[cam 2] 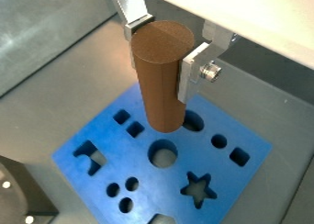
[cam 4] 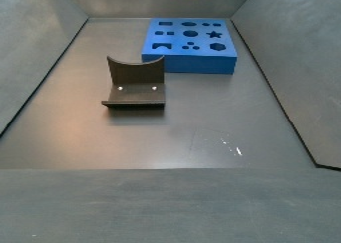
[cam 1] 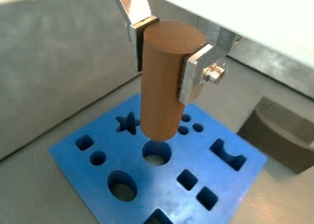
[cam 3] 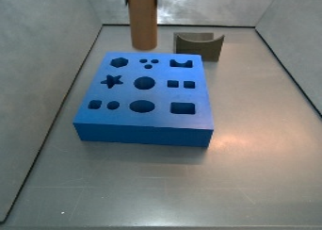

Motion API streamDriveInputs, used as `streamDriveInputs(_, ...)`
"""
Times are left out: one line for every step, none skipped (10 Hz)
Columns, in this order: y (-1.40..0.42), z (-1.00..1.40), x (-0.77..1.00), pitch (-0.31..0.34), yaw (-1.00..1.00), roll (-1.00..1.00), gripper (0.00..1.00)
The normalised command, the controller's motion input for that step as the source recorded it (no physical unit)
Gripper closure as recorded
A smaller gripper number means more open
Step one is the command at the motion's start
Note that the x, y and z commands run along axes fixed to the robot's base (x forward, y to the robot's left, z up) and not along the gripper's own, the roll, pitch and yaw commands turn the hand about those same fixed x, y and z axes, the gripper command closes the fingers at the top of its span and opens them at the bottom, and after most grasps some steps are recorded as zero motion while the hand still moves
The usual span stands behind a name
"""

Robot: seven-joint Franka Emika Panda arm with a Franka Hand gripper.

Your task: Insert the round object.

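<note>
1. Below me sits the blue block [cam 3: 145,94], its top cut with holes of many shapes: a star [cam 3: 111,81], a hexagon, ovals, squares, and a round hole [cam 1: 156,153] near the middle. Nothing lies on the block or covers the round hole.
2. A dark olive-brown block [cam 3: 198,44] with a curved cutout stands on the grey floor [cam 4: 173,137] just behind the blue block in a side view; in a side view from the far end [cam 4: 134,84] it sits close in front of the blue block, out of my path.
3. In both side views the frame edge cuts off my gripper, so only the lower part of the round object [cam 3: 142,17] shows there, and just its tip in the far one.
4. My gripper [cam 1: 166,44] hangs above the blue block, and my silver fingers [cam 1: 197,70] are clamped on the upper part of the round object, one plate on each side.
5. The round object hangs upright, its lower end above the block near the round hole in both wrist views, not yet inside it.
</note>
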Motion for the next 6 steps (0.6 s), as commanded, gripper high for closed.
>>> streamDriveInputs(-0.08,-0.83,-0.17,-0.229,-0.09,0.00,1.00)
streamDriveInputs(0.00,-0.87,-0.04,-0.193,-0.16,-0.01,1.00)
streamDriveInputs(0.00,-0.84,0.00,-0.156,-0.17,0.00,1.00)
streamDriveInputs(0.00,-0.81,0.00,-0.140,-0.17,0.04,1.00)
streamDriveInputs(0.00,-0.67,0.00,-0.076,-0.15,0.13,1.00)
streamDriveInputs(0.00,-0.55,0.00,0.000,-0.11,0.16,1.00)
